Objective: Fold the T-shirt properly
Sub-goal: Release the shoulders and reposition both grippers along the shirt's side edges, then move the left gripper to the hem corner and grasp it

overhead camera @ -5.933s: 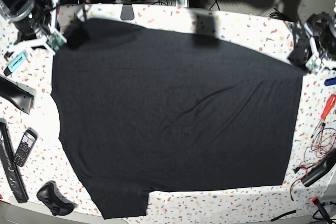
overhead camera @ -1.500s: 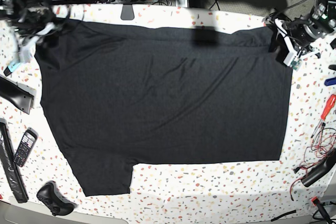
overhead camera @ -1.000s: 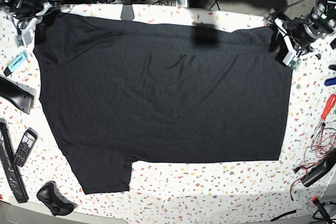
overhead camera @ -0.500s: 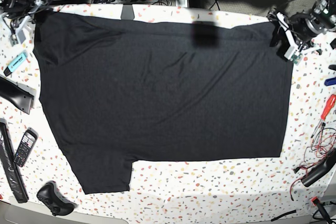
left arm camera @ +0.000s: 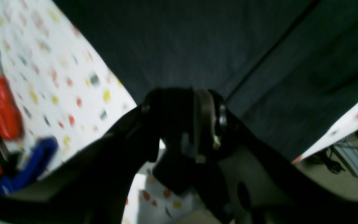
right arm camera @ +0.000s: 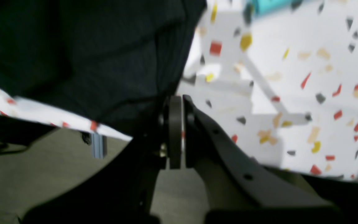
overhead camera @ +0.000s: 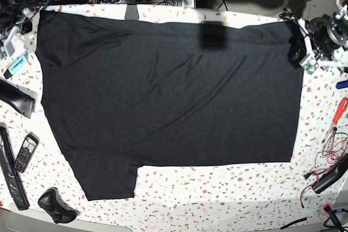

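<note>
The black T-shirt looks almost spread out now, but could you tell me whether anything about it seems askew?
Yes. The large black fabric T-shirt lies mostly flat on the speckled table, but only one sleeve shows, at the near left. Diagonal wrinkles cross its middle, and a fold line runs near the left gripper.

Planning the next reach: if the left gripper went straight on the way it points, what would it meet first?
Most likely the large plain black fabric T-shirt, which fills the view just past the left gripper; depth is unclear.

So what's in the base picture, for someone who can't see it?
A big black T-shirt lies spread flat on a speckled white table. Robot arms hover near its two far corners, and a phone and a red screwdriver lie at the table's sides.
</note>
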Controlling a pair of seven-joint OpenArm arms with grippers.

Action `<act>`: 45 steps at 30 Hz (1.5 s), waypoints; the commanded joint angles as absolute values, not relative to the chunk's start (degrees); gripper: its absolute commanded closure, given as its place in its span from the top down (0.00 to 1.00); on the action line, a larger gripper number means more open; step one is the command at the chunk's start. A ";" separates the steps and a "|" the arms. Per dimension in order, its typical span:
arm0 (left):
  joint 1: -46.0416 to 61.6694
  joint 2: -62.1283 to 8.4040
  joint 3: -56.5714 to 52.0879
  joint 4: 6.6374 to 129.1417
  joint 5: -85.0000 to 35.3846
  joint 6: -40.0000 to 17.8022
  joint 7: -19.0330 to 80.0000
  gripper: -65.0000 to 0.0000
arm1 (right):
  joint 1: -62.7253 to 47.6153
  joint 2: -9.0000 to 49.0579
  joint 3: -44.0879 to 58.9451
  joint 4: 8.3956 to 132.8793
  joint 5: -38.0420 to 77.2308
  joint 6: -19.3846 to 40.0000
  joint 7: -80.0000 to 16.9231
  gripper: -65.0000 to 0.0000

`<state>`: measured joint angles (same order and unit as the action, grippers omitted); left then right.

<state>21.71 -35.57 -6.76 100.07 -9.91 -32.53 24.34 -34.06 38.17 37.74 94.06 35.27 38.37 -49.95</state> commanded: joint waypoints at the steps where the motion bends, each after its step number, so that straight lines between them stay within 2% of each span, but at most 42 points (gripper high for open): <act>1: 21.58 -36.34 -7.20 101.34 -11.20 -31.92 23.53 0.25 | -33.98 39.75 38.30 94.91 37.19 38.17 -49.34 0.02; 5: 21.58 -35.53 -7.20 101.47 -12.93 -31.07 24.01 0.25 | -34.02 39.83 38.30 95.37 43.29 38.44 -52.38 0.19; 8: 21.41 -33.47 -7.20 101.47 -12.93 -31.07 23.97 0.25 | -34.15 39.77 38.30 97.80 49.93 40.00 -55.51 0.20; 10: 20.91 -31.38 -7.20 101.47 -12.91 -31.09 24.23 0.25 | -34.15 39.42 38.30 100.27 50.09 40.00 -55.29 0.20; 14: 19.92 -26.65 -7.20 101.47 -12.88 -31.09 24.18 0.25 | -33.98 38.11 38.28 101.25 48.16 40.00 -49.76 0.20; 17: 19.16 -23.46 -7.20 101.47 -12.91 -31.09 23.99 0.25 | -33.98 35.86 38.28 101.23 42.74 40.00 -43.97 0.17; 20: 18.50 -21.19 -7.20 101.47 -12.95 -31.11 23.97 0.25 | -33.95 33.78 38.22 101.23 37.85 40.00 -40.60 0.02; 21: 18.33 -20.64 -7.20 101.47 -12.91 -31.11 23.99 0.25 | -33.98 33.28 38.17 101.23 36.62 40.00 -40.18 0.00; 26: 18.11 -20.01 -7.20 101.47 -12.93 -31.11 23.99 0.25 | -33.95 31.90 36.58 99.72 34.02 40.00 -38.54 0.00; 33: 18.13 -20.03 -7.20 101.47 -12.91 -31.14 24.38 0.25 | -32.12 31.90 27.35 93.56 28.49 40.00 -37.80 0.00; 39: 18.26 -20.05 -7.20 101.47 -12.88 -31.14 25.56 0.25 | -31.88 31.92 25.74 92.25 28.25 40.00 -47.81 0.00; 45: 18.24 -20.03 -7.20 101.47 -12.88 -31.14 25.67 0.25 | -36.84 32.08 28.69 93.80 28.21 40.00 -48.05 0.00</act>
